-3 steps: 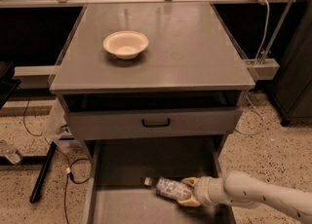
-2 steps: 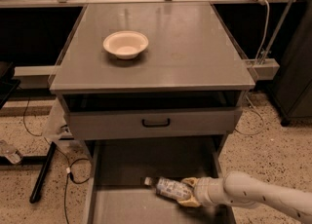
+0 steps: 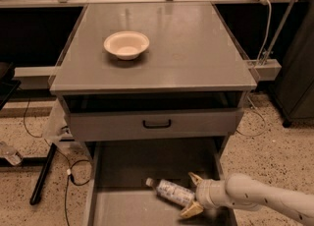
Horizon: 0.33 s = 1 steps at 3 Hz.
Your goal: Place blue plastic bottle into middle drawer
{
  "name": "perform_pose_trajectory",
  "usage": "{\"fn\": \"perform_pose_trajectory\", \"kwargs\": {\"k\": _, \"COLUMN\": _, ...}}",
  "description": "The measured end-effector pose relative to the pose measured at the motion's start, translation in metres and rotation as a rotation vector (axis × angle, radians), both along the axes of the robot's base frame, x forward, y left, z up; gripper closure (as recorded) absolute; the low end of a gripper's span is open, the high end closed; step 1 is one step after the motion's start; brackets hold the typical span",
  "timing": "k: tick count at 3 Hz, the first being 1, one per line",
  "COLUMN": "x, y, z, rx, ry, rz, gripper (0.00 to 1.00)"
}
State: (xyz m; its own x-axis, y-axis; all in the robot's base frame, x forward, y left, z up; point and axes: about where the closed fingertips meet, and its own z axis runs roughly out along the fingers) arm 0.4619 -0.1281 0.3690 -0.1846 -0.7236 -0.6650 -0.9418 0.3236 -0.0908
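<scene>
The blue plastic bottle lies on its side on the floor of the open middle drawer, with its white cap pointing left. My gripper reaches in from the lower right, down inside the drawer at the bottle's base end. Its two pale fingers stand spread, one on each side of the bottle's end, and the bottle rests on the drawer floor.
A white bowl sits on the grey cabinet top. The upper drawer front with a black handle stands slightly pulled out above the open drawer. Cables and a black bar lie on the speckled floor at the left.
</scene>
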Motion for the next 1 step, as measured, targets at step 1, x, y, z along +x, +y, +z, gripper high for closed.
{"fn": "perform_pose_trajectory", "kwargs": {"k": 1, "x": 0.0000, "y": 0.0000, "z": 0.0000, "rx": 0.000, "ry": 0.000, "rz": 0.000, "gripper": 0.00}}
